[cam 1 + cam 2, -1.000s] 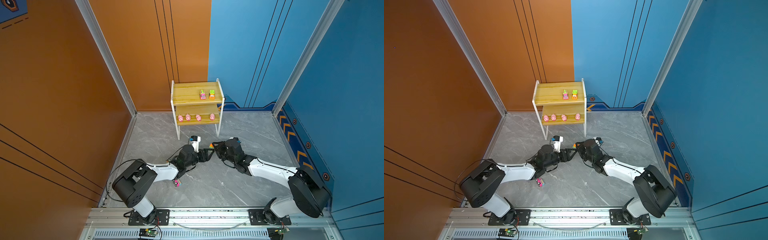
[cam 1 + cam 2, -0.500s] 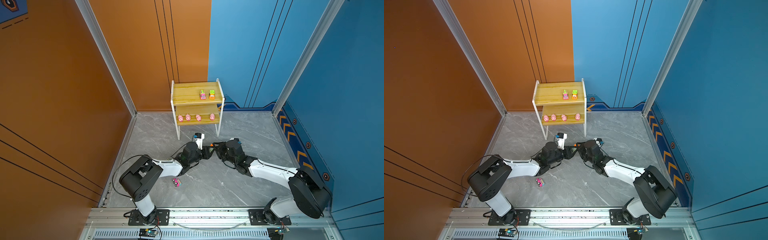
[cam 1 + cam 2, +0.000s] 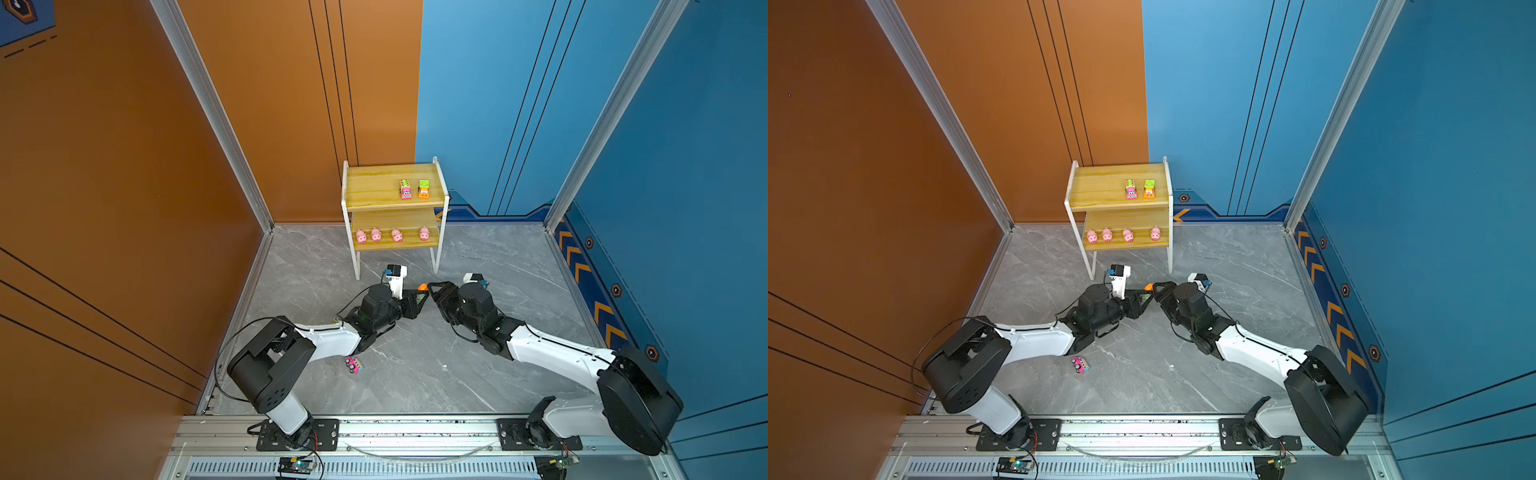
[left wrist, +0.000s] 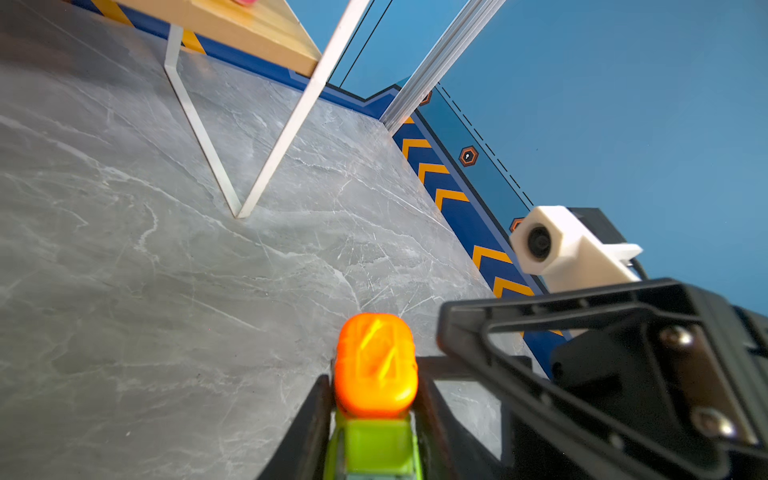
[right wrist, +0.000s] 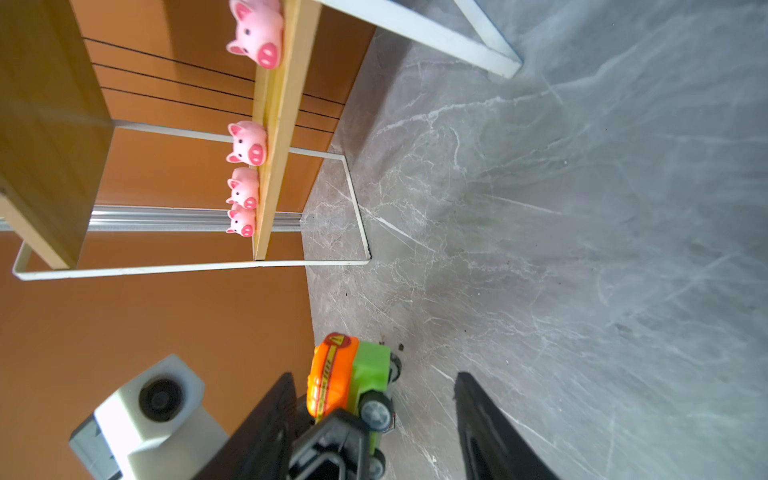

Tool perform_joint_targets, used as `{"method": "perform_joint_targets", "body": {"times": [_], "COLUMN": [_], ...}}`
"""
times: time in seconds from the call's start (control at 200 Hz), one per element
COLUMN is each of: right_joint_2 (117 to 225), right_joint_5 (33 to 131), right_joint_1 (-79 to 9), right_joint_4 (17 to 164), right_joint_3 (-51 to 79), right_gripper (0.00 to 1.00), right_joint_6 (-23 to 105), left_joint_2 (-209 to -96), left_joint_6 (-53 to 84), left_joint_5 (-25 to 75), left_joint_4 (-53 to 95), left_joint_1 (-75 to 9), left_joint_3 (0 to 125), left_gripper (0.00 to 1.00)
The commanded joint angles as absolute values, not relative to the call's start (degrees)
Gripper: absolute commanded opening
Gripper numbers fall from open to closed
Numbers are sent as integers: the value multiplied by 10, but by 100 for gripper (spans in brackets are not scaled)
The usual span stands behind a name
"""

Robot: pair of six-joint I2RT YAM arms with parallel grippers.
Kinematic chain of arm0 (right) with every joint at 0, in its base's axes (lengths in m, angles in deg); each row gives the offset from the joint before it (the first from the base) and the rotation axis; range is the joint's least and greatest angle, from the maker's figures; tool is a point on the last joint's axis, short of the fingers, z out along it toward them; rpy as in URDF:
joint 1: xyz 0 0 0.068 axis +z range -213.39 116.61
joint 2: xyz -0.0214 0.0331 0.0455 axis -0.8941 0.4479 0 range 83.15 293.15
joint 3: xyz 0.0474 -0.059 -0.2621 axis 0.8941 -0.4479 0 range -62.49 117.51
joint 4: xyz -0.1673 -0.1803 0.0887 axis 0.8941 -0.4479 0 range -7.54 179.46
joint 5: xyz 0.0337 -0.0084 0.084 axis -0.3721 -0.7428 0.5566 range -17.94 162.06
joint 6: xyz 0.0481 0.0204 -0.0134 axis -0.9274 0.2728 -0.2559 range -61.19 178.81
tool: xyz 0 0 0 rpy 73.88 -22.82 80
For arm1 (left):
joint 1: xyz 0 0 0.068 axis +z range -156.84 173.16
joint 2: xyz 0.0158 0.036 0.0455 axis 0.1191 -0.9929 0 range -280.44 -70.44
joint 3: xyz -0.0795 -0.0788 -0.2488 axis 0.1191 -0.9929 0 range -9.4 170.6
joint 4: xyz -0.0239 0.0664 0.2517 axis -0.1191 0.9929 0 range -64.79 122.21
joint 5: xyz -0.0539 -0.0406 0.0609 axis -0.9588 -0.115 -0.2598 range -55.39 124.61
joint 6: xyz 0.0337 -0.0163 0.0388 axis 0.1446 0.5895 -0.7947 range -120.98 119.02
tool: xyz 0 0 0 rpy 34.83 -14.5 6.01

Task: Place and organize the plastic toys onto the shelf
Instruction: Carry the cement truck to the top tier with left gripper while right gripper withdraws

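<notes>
An orange-and-green toy car [image 4: 376, 365] sits between the jaws of my left gripper [image 4: 374, 388], which is shut on it well above the floor in front of the shelf [image 3: 374, 191]. My right gripper [image 5: 374, 376] faces it at close range and is open, its fingers standing apart on either side of the car [image 5: 345, 382]. In both top views the two grippers meet at the car [image 3: 422, 287] [image 3: 1148, 287]. Several pink pigs [image 3: 376, 235] line the lower board. Two cars [image 3: 405, 189] [image 3: 424, 188] stand on the top board. A pink car [image 3: 354, 365] lies on the floor beside the left arm.
The shelf's white front legs [image 3: 356, 266] [image 3: 434, 262] stand just beyond the grippers. Orange wall panels close the left side and blue ones the right. A metal rail [image 3: 415, 428] with the arm bases runs along the near edge of the grey marble floor [image 3: 415, 374].
My left gripper moved in and shut on the orange-and-green car that the right gripper held. The right gripper has now opened and let go of it.
</notes>
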State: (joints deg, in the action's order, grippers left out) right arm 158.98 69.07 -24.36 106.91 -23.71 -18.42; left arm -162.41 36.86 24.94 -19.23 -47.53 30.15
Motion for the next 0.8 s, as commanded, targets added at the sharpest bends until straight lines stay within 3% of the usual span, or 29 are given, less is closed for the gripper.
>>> {"method": "perform_joint_targets", "body": {"times": [0.0,0.18,0.355,0.571,0.796], "right_joint_2": [1533,1477,1457,1468,1470], "right_joint_5": [659,607,553,536,541], "right_joint_1": [-255,-270,-276,-276,-275], "right_joint_4": [993,837,779,770,786], "right_joint_3": [-245,-210,-200,-198,-214], "right_gripper": [67,67,67,67,67], "right_joint_6": [-85,73,180,231,256], "left_joint_2": [-1586,-1524,-1476,-1477,-1517], "left_joint_6": [330,281,224,179,135], "left_joint_5": [283,325,375,413,451], "left_joint_4": [-145,0,185,389,499], "left_joint_1": [-484,-485,-480,-449,-416], "left_joint_3": [301,352,458,645,807], "left_gripper": [34,35,35,35,35]}}
